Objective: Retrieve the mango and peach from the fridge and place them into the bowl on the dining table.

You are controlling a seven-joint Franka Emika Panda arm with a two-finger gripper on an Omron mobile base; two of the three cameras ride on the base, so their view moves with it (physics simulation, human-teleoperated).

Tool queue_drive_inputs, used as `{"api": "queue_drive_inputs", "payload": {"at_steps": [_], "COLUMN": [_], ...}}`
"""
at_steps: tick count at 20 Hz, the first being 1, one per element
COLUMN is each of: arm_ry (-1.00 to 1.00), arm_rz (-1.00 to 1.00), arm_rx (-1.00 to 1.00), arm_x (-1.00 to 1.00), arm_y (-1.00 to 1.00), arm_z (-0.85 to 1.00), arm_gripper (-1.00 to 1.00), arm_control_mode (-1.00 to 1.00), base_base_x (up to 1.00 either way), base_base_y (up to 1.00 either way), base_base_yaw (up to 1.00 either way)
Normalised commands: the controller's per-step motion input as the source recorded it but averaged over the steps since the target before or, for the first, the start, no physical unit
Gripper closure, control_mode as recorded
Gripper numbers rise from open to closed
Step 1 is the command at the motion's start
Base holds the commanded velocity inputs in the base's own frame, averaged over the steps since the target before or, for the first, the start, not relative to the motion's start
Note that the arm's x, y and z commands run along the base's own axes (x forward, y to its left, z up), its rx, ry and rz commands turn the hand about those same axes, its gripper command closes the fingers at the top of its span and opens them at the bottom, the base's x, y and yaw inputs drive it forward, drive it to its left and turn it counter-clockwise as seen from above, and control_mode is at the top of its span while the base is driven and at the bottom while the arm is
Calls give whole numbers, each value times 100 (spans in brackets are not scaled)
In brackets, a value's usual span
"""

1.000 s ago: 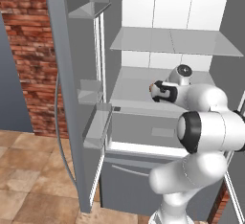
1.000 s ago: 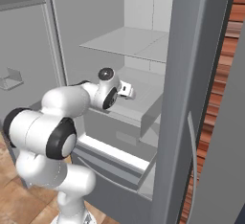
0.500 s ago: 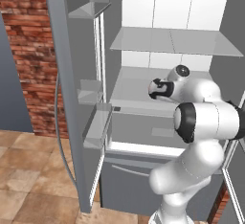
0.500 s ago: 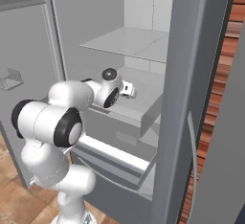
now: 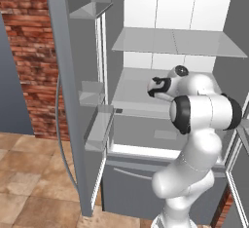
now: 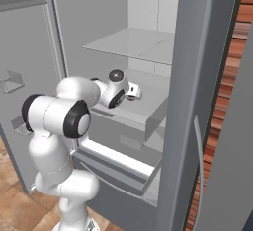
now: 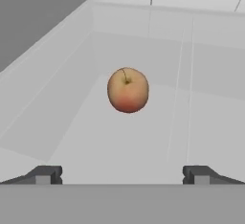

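Over the last second your white arm's elbow has swung across while the two-finger gripper (image 7: 122, 175) stayed reaching into the tall grey fridge (image 5: 87, 124). Jaws spread fully wide, nothing held. The small round orange-pink peach (image 7: 128, 90) sits alone on the white shelf, dead ahead between the tips, untouched. You look lined up; the grasp remains to do.

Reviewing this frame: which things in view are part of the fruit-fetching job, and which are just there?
Part of the job:
- peach, alone on the shelf, ahead of the open claw
- fridge, doors open

Just there:
- brick wall
- tiled floor
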Motion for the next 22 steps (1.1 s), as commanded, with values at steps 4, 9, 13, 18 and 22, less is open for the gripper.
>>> {"api": "queue_drive_inputs", "payload": {"at_steps": [4, 9, 13, 18, 22], "arm_ry": [0, 0, 0, 0, 0], "arm_rz": [0, 0, 0, 0, 0], "arm_rx": [0, 0, 0, 0, 0], "arm_x": [23, 24, 29, 32, 33], "arm_y": [-2, -8, -5, -3, -1], "arm_z": [-21, -16, -10, -11, -12], "arm_gripper": [-100, -100, -100, -100, -100], "arm_control_mode": [-100, -100, -100, -100, -100], "base_base_x": [0, 0, 0, 0, 0], "base_base_y": [0, 0, 0, 0, 0], "base_base_yaw": [0, 0, 0, 0, 0]}}
